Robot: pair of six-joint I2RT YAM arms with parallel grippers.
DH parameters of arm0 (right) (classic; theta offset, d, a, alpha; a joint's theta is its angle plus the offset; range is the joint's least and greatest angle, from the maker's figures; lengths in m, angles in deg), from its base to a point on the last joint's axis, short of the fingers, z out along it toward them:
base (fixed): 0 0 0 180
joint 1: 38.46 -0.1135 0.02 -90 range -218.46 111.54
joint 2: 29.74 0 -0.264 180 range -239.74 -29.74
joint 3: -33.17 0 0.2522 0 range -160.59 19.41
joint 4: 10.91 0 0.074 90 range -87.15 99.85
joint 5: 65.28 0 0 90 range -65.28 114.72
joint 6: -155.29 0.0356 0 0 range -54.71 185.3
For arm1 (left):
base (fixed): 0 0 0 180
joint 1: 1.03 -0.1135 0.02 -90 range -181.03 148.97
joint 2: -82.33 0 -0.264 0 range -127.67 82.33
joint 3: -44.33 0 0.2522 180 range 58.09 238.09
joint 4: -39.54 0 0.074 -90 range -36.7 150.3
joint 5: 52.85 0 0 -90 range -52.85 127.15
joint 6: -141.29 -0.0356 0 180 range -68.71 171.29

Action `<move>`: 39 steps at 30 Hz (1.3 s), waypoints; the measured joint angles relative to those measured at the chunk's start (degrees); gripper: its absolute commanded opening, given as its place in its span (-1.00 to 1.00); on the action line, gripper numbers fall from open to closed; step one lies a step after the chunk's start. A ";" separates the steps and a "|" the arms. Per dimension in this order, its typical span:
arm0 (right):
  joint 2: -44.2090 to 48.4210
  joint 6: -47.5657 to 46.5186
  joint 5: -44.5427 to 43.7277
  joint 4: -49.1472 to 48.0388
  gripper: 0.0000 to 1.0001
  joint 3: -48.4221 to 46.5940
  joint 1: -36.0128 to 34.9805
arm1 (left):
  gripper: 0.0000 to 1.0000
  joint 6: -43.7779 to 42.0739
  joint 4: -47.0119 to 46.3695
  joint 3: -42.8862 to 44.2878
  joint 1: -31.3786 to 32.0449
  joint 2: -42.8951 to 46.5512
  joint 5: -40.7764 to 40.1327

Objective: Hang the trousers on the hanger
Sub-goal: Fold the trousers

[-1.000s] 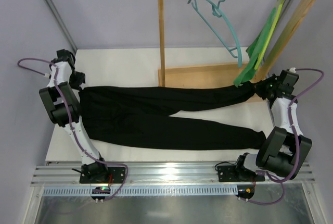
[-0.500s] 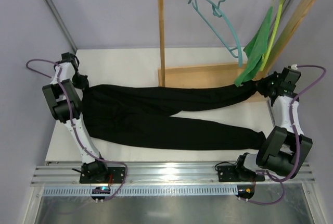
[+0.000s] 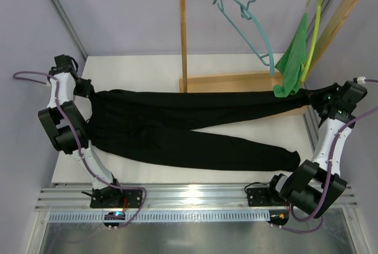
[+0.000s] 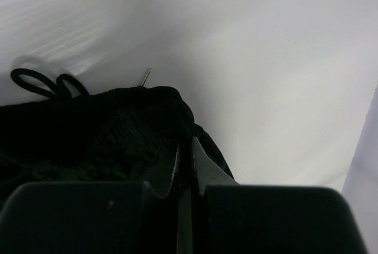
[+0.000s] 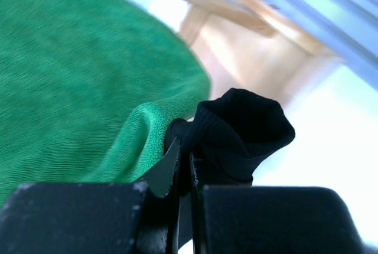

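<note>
Trousers (image 3: 142, 127), black, lie stretched taut, waist and cuff clenched in both jaws.

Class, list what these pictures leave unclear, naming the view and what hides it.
- Left wrist view: the left claw hides how much of the long black soft fabric trousers it pinches.
- Right wrist view: whether the right claw also catches the bright green square cloth; its own body covers that spot.
- Top view: both claws are too small to show their grip.

Two white-and-black jointed arms (image 3: 56, 88), looping purple cables (image 3: 29, 75), black motor housings (image 3: 62, 125), thin dark grey fingers (image 4: 167, 168).
</note>
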 measured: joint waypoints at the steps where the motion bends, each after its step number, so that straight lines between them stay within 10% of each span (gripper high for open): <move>1: 0.76 -0.11 0.09 0.61 -0.92 0.70 1.46 | -0.99 -0.20 -0.22 -0.90 -0.24 0.63 0.26; 39: 17.03 -5.66 -12.20 27.26 -0.93 13.62 15.69 | -1.00 -10.29 -1.92 -26.21 -9.25 22.75 4.74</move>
